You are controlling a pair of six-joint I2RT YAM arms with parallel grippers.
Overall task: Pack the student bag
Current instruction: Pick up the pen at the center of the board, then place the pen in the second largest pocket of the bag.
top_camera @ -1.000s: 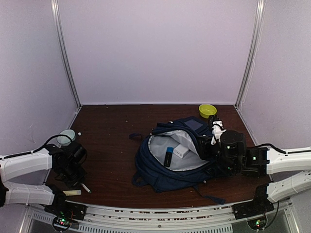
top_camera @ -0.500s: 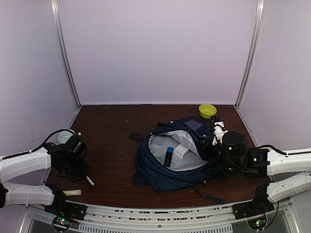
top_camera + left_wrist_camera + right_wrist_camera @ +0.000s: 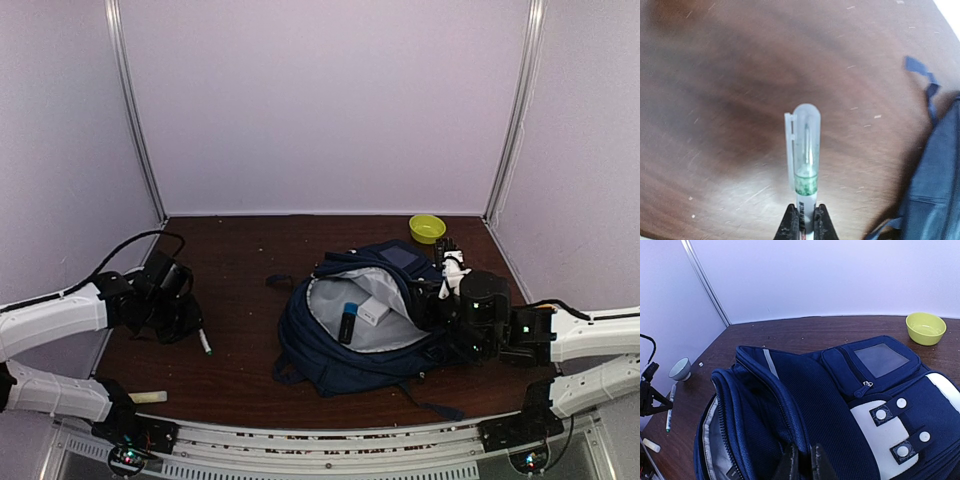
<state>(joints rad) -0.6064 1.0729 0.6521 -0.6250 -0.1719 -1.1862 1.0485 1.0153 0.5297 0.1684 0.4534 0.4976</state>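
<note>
The navy student bag (image 3: 390, 325) lies open mid-table, its grey lining (image 3: 385, 300) showing with a white box (image 3: 372, 311) and a dark blue-capped item (image 3: 346, 322) inside. My right gripper (image 3: 804, 462) is shut on the bag's opening rim (image 3: 765, 390) and holds it up; the bag's white buckle patch (image 3: 890, 432) is to its right. My left gripper (image 3: 805, 225) is shut on a white pen with a clear cap and green band (image 3: 806, 165), held above the table left of the bag (image 3: 935, 180). The pen (image 3: 203, 341) hangs from the left gripper (image 3: 190, 322).
A yellow bowl (image 3: 427, 227) stands at the back right, also in the right wrist view (image 3: 925, 327). A small white cup (image 3: 680, 368) sits by the left wall. A pale stick-shaped item (image 3: 147, 397) lies at the front left. A loose bag strap (image 3: 278, 281) trails left.
My left gripper has lifted the pen off the front-left table and carried it up and right toward the bag. The right gripper still holds the bag's rim.
</note>
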